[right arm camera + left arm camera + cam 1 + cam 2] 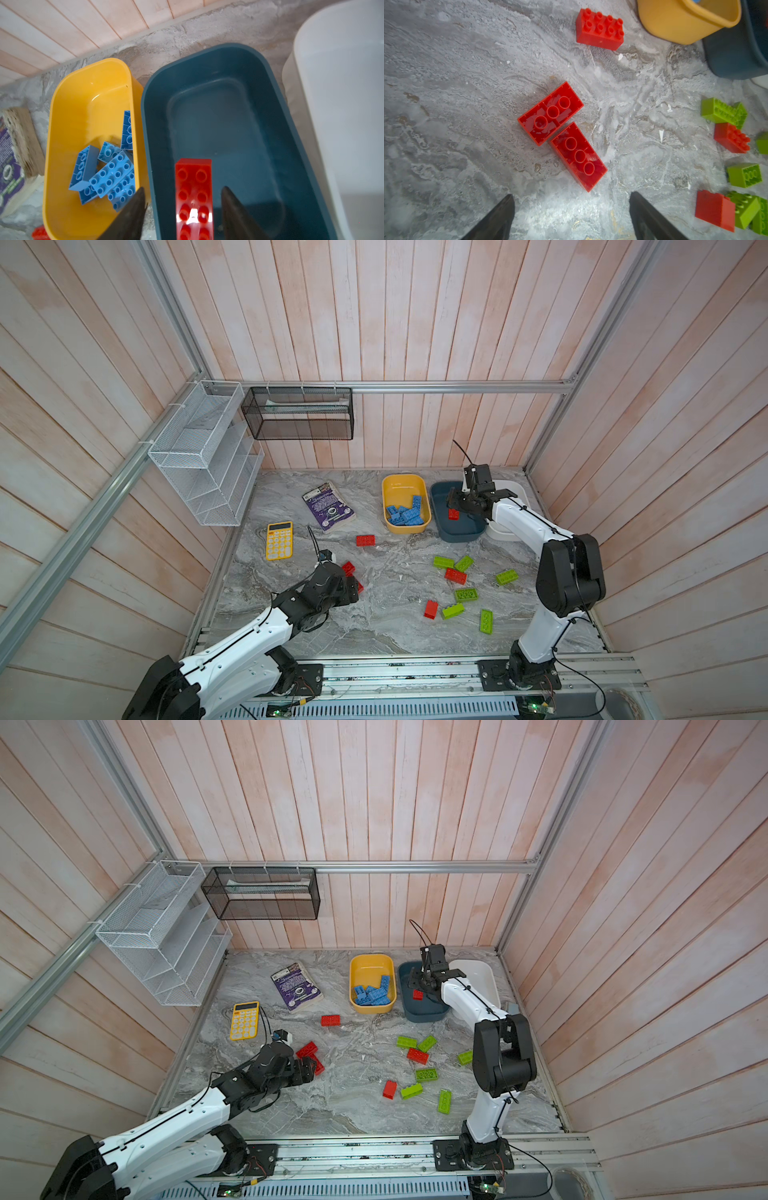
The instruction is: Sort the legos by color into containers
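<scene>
**Risk: red brick dragged out on retract**

Right gripper [184,188] jaws spread, clear of the red brick [193,187] in the teal tub [270,145] at the surface's back edge. Lift crooked and you may snag it. Left gripper [572,195] spread above two touching red bricks [550,113]: closing could shove one aside.

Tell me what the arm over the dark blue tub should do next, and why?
Probably lift the right gripper straight up, clear of the teal tub. Its jaws stand open with a gap on each side of the red brick, loose inside the tub's rim; more red bricks wait on the table.
</scene>
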Robot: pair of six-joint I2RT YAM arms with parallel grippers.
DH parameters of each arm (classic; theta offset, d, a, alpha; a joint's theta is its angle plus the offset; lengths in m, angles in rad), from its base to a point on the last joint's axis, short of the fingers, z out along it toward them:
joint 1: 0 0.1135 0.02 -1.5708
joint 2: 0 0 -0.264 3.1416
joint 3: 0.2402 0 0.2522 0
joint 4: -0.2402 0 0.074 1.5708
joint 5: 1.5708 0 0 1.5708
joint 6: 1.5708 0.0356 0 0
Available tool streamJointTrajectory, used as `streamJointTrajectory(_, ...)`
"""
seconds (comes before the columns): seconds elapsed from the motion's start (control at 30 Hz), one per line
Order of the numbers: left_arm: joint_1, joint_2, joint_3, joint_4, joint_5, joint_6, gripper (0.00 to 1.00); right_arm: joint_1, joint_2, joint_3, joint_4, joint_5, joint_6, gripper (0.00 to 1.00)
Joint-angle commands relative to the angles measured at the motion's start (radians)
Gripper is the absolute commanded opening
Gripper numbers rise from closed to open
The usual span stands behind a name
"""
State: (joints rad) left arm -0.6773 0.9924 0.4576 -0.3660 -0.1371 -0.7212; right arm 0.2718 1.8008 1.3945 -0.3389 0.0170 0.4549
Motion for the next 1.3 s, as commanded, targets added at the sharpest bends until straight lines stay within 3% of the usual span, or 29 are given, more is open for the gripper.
streamJointTrajectory(0.0,-0.005,0.064,0.000,0.035,0.009,-0.013,0.88,-0.006,-0.020,0.022,0.011,-0.011,-0.013,0.70)
streamJointTrajectory(0.23,-0.007,0.204,0.046,0.080,-0.009,-0.018,0.87,-0.006,-0.133,-0.080,0.061,-0.001,-0.008,0.73)
streamJointTrajectory(0.5,-0.019,0.373,0.115,0.164,-0.016,0.007,0.84,0.014,-0.357,-0.359,0.169,-0.021,0.035,0.72)
streamJointTrajectory(0.93,-0.064,0.634,0.306,0.168,-0.027,0.045,0.82,0.021,-0.545,-0.482,0.151,-0.028,0.010,0.72)
streamJointTrajectory(1.07,-0.080,0.673,0.352,0.152,-0.030,0.055,0.71,0.020,-0.581,-0.503,0.148,-0.039,0.009,0.72)
streamJointTrajectory(1.27,-0.110,0.704,0.390,0.127,-0.062,0.065,0.45,0.022,-0.625,-0.541,0.155,-0.059,0.016,0.72)
